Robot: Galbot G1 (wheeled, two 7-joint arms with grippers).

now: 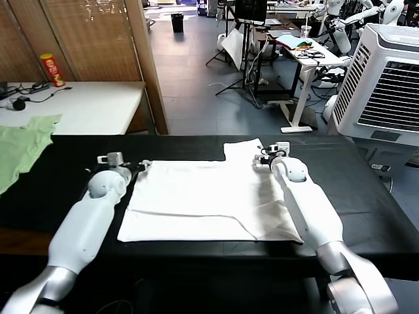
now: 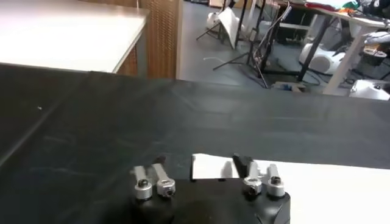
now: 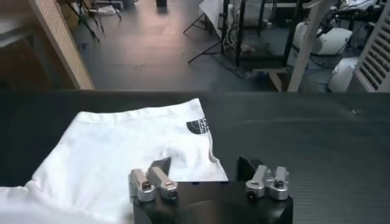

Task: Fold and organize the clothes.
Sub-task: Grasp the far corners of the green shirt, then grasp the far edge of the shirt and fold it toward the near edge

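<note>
The T-shirt (image 1: 206, 199) lies partly folded on the black table (image 1: 366, 196). Both grippers, left (image 1: 139, 166) and right (image 1: 260, 157), sit open at its far corners, seemingly about to pinch for the next fold.

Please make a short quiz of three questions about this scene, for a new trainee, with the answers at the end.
1. True or false: the white T-shirt lies on the black table.
2. What lies at the table's left end? A) pale green garment B) blue towel C) cardboard box
3. At which edge of the shirt are the left tool and right tool: the far edge or the near edge?

Key: 1 true. 2 A, the pale green garment. 3 the far edge.
</note>
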